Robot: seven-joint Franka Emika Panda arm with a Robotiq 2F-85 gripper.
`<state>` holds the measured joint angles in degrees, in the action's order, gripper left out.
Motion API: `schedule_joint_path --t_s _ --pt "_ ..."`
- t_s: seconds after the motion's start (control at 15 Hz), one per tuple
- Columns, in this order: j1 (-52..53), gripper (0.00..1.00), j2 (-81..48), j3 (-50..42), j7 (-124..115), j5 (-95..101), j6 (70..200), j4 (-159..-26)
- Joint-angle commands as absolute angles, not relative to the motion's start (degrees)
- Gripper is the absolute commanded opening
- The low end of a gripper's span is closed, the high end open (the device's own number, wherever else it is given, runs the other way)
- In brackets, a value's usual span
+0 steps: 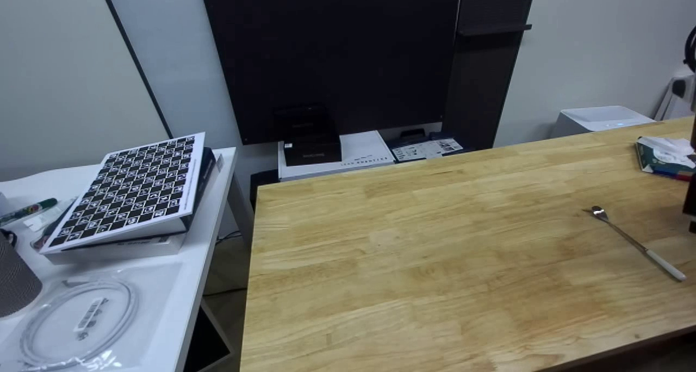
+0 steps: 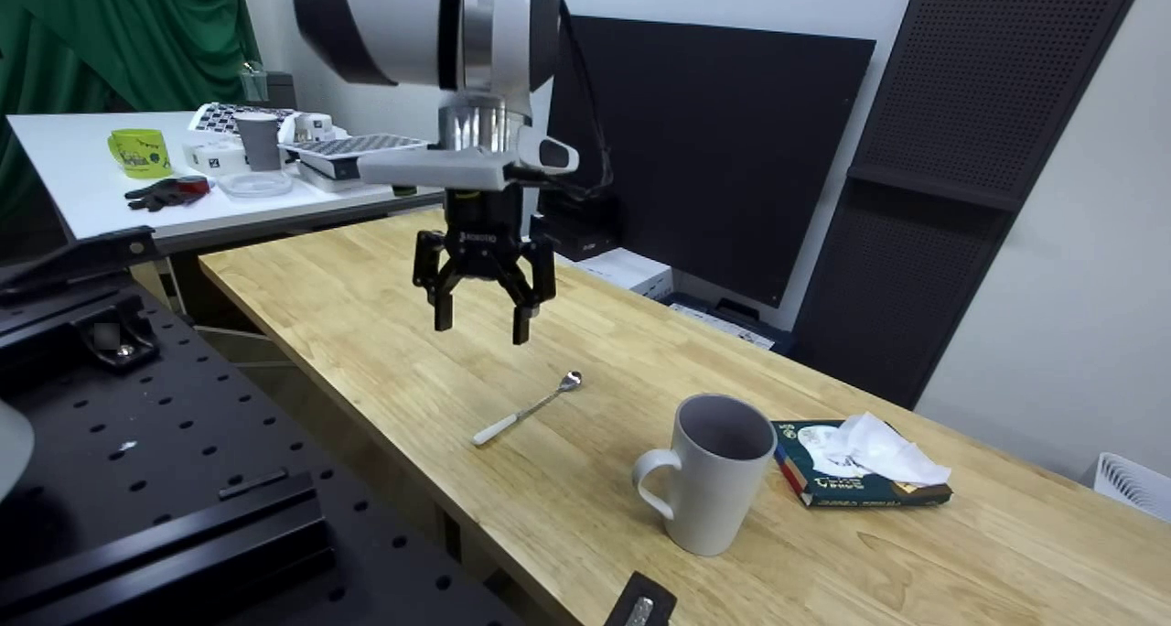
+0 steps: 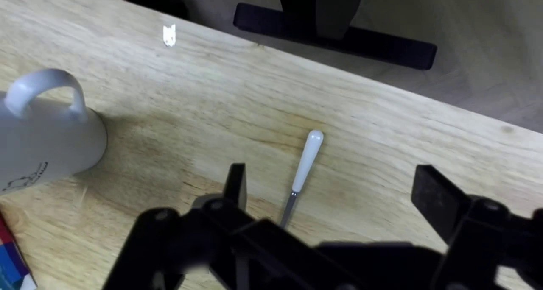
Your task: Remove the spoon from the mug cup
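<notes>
In an exterior view, a slender white-handled metal spoon lies on the pale wooden tabletop, at ten o'clock from a tall light-grey mug; the black two-fingered tool gapes wide, empty.

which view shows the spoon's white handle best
The wrist view: the spoon's white handle appears largest there, unobstructed, though the metal shaft runs behind the gripper. Both exterior views show the whole handle too, only smaller.
</notes>
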<state>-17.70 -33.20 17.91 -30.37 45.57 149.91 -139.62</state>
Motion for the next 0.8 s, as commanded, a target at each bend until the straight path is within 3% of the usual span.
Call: schedule_joint_path --t_s 0.0,0.07,0.2,0.73 --pt "-25.72 1.0 -27.72 27.79 -19.47 29.21 138.67 -138.12" --pt "-25.89 1.0 -26.89 28.8 -18.27 26.6 135.56 -137.04" --pt "-13.13 1.0 -24.27 16.67 -12.3 19.41 139.82 -138.04" --pt "-10.37 1.0 -23.15 15.44 -8.43 15.18 137.79 -137.67"
